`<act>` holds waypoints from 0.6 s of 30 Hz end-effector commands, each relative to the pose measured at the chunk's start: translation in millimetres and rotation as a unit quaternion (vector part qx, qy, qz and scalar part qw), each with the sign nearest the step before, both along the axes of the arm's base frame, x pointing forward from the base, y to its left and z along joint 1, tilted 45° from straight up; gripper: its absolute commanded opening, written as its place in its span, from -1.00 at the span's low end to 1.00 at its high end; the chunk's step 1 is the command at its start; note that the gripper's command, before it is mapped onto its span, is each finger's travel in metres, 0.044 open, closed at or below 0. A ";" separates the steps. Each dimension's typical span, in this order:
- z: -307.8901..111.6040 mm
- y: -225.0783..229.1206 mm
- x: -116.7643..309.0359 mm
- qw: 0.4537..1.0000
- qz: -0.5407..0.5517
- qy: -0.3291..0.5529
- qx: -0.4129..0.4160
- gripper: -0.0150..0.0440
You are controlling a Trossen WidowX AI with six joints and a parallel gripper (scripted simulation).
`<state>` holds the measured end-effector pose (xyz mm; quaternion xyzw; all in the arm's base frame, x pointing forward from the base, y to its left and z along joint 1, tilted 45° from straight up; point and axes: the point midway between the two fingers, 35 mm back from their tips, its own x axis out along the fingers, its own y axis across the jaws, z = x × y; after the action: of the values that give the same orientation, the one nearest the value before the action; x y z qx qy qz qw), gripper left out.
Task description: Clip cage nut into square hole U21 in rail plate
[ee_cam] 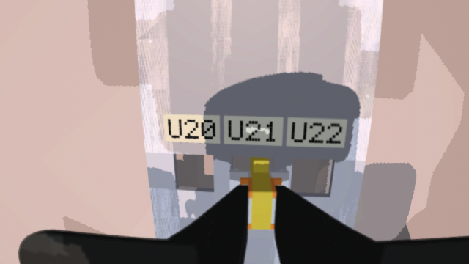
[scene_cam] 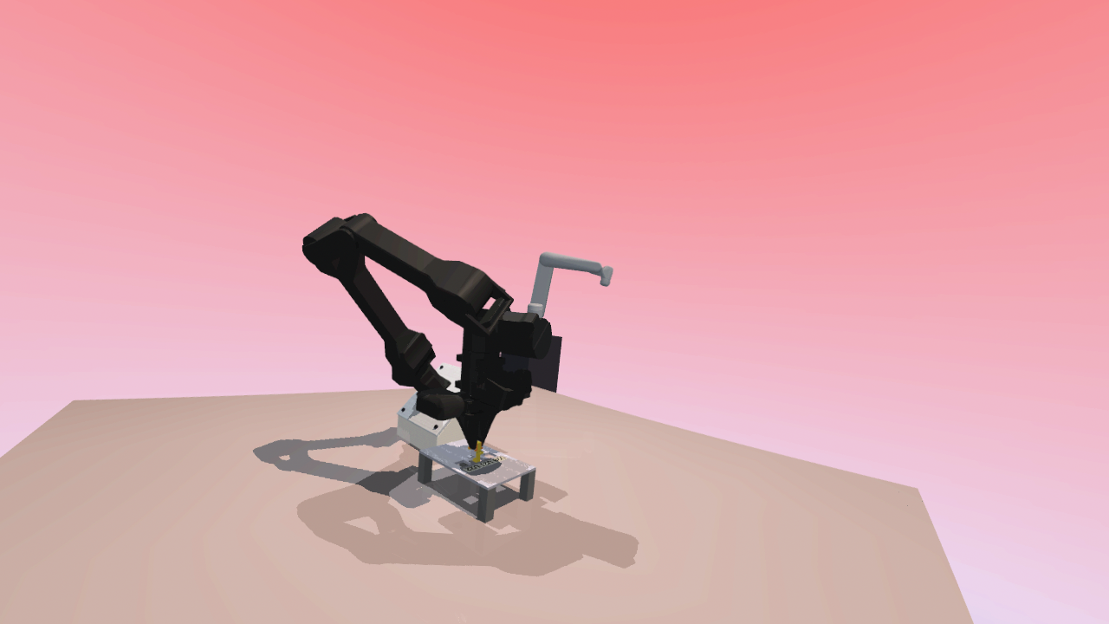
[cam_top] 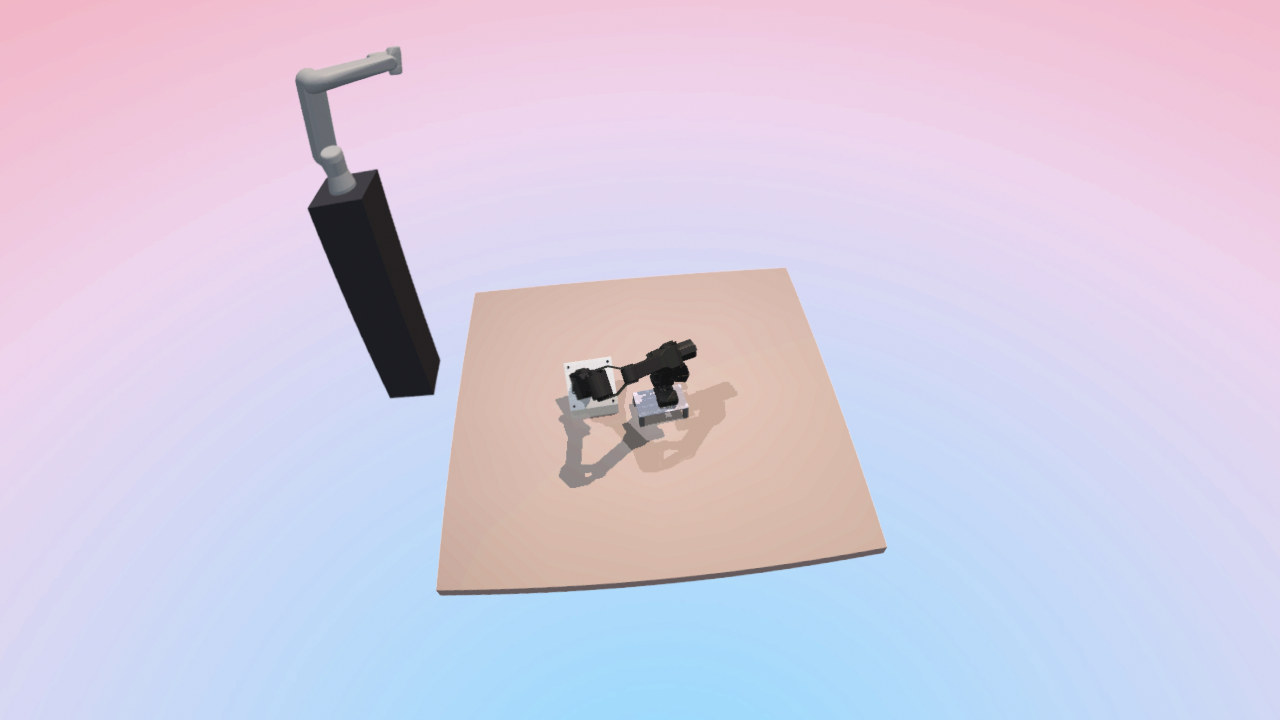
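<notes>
Wrist view: two black fingers, nearly closed, grip the nut (ee_cam: 261, 209) (scene_cam: 478, 451) between their tips. The nut is yellow, with orange and pale grey parts at its sides. Its far end overlaps the square hole (ee_cam: 239, 163) below the label U21 (ee_cam: 253, 130); how deep it sits cannot be told. Labels U20 (ee_cam: 192, 128) and U22 (ee_cam: 316, 132) lie to either side, each with its own square hole. In the exterior view, the black arm (scene_cam: 403, 252) (cam_top: 653, 362) reaches down over the plate (scene_cam: 511, 471) (cam_top: 640, 404) (ee_cam: 183, 66), which stands on grey legs (scene_cam: 486, 504) on the pinkish-tan table (scene_cam: 697, 527) (cam_top: 662, 519).
</notes>
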<state>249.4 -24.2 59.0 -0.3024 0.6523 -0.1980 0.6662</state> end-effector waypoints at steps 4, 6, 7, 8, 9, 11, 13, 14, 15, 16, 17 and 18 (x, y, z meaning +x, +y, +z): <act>-0.8 -0.4 -0.5 1.000 -0.001 -0.001 -0.006 -0.41; -1.1 -0.2 -0.6 1.000 -0.001 -0.001 -0.009 -0.41; -1.3 -0.1 -0.6 1.000 -0.001 -0.002 -0.011 -0.41; -1.5 0.0 -0.6 1.000 -0.001 -0.002 -0.012 -0.41; -1.7 0.1 -0.7 1.000 -0.001 -0.002 -0.014 -0.41; -1.8 0.1 -0.7 1.000 -0.001 -0.002 -0.015 -0.41; -1.9 0.2 -0.7 1.000 0.000 -0.002 -0.016 -0.41; -2.0 0.3 -0.7 1.000 0.000 -0.003 -0.017 -0.41; -2.2 0.4 -0.8 1.000 0.000 -0.003 -0.019 -0.41; -2.3 0.5 -0.8 1.000 0.000 -0.003 -0.020 -0.41; -2.5 0.6 -0.8 1.000 0.000 -0.003 -0.022 -0.41; -2.5 0.7 -0.9 1.000 0.000 -0.003 -0.022 -0.41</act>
<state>249.5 -23.0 57.1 -0.3131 0.6458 -0.2103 0.6638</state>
